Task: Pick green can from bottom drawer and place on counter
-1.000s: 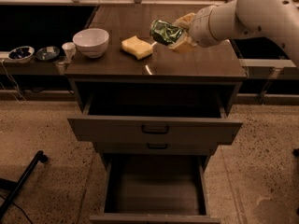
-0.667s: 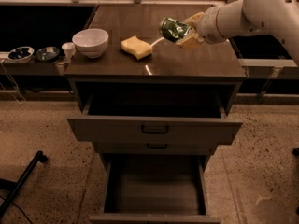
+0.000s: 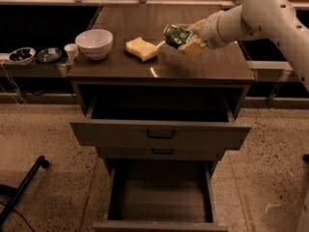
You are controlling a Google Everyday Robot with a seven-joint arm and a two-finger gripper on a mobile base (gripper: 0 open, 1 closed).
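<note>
Judging by how things lie, the pick is done. The bottom drawer (image 3: pixel 161 197) stands pulled out with a bare floor, and the green can (image 3: pixel 176 35) is held in the air, clamped between the fingers of the gripper (image 3: pixel 187 39). The gripper hovers over the counter (image 3: pixel 203 65), right of centre and nearer the front edge than the back, just beside the yellow sponge (image 3: pixel 141 49). What is left is to lower the can onto the surface and let go. The can is tilted, one end toward the sponge, and its shiny dark green skin shows pale markings.
</note>
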